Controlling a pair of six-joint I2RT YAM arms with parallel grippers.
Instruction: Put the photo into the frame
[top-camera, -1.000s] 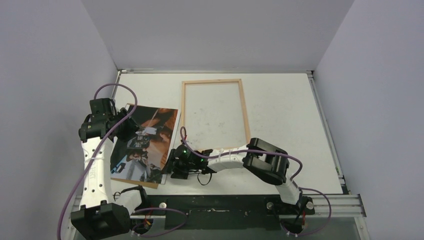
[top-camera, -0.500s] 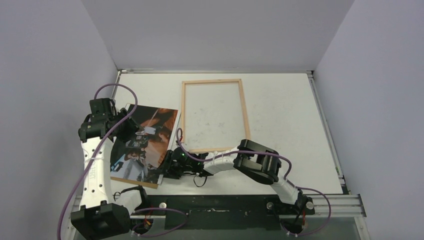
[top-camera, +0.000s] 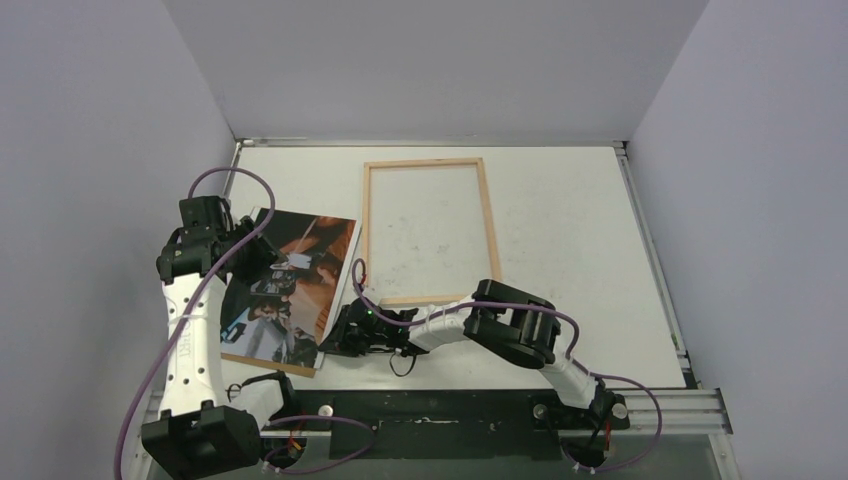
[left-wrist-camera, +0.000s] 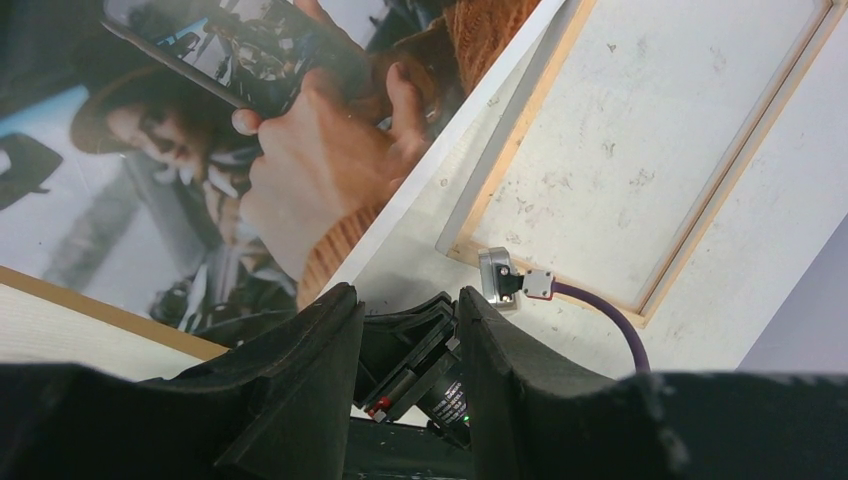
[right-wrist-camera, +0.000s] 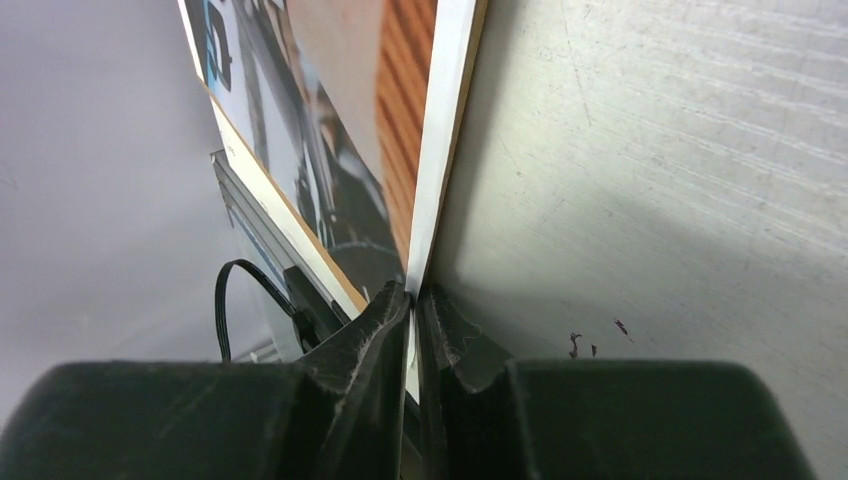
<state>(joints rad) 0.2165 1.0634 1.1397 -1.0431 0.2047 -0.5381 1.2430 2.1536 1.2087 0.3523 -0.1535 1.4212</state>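
The photo (top-camera: 290, 285) lies at the table's left on a brown backing board (top-camera: 268, 361). It also shows in the left wrist view (left-wrist-camera: 250, 150) and the right wrist view (right-wrist-camera: 330, 150). The frame (top-camera: 487, 220) lies back-up in the middle, pale wood, a little right of the photo, and its corner shows in the left wrist view (left-wrist-camera: 520, 140). My right gripper (top-camera: 335, 340) is low at the photo's near right edge, shut on its white border (right-wrist-camera: 413, 300). My left gripper (top-camera: 248, 255) hovers open and empty over the photo's far left part (left-wrist-camera: 405, 310).
The backing board's brown edge (left-wrist-camera: 120, 315) sticks out under the photo's near side. The right arm's purple cable (top-camera: 355, 275) loops over the gap between photo and frame. Grey walls enclose the table on three sides. A black rail (top-camera: 440, 415) runs along the near edge.
My right gripper has slid left along the table to the photo's near right edge and now pinches its border. The left arm has not moved.
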